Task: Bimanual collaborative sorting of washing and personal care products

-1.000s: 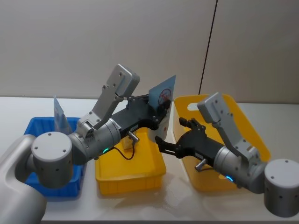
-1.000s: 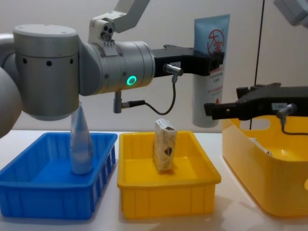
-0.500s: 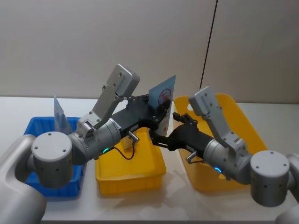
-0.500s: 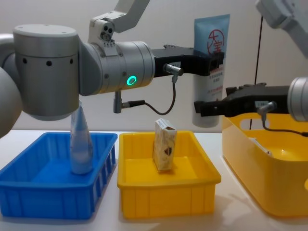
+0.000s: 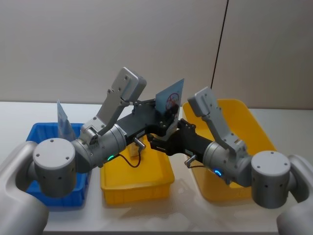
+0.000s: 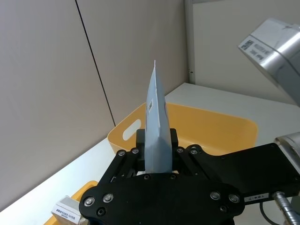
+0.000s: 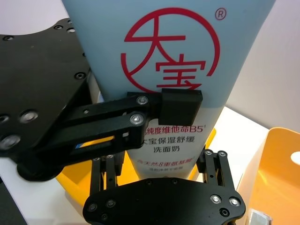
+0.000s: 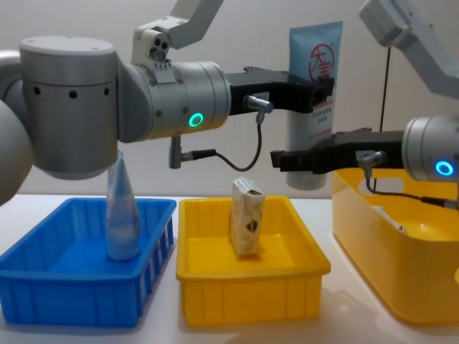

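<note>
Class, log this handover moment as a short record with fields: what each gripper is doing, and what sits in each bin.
left gripper: shut on held tube, upright in the air
right gripper: open, fingers either side of the held tube's lower part
blue bin: second tube, upright
small yellow bin: cream box, upright
large yellow bin: contents unclear

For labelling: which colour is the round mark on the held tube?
Red, on the pale blue tube; clearest in the right wrist view.

Small yellow bin [image 8: 251,301] sits mid-table [image 5: 29,110]. Blue bin [image 8: 72,290] just beside it on the robot's left, large yellow bin [image 8: 391,269] just beside it on the right. Dark vertical seam [image 5: 218,46] on the wall behind the large yellow bin.
</note>
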{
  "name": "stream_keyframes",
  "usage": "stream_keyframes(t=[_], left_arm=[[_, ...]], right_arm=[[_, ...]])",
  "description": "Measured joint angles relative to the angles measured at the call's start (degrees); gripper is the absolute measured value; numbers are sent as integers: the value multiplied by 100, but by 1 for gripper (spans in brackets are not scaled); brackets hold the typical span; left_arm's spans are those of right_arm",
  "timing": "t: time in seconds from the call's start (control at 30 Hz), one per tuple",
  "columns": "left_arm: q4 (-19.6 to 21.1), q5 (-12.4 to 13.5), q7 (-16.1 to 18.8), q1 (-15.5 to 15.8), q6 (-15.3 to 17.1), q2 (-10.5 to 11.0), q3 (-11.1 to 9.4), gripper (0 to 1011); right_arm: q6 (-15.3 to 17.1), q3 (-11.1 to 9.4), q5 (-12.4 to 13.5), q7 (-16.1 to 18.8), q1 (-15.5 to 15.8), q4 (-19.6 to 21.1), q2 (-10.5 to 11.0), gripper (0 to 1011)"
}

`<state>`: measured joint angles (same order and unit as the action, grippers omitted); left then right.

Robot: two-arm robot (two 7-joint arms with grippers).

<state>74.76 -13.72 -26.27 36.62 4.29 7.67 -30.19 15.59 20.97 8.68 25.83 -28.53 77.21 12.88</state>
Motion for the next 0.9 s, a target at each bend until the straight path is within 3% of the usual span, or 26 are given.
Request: stream_keyframes(t=[0.17,0.47,0.9], left_arm=[[0,0,0,0,0,0,0,228],[0,0,0,0,0,0,0,485],[0,0,1,0,0,0,0,873]], right_arm=[[4,27,60,20,-90,-145,-53,737],[10,44,131,3,-159,-276,-110,522],[8,30,196,-191,-166,-305,-162,316]])
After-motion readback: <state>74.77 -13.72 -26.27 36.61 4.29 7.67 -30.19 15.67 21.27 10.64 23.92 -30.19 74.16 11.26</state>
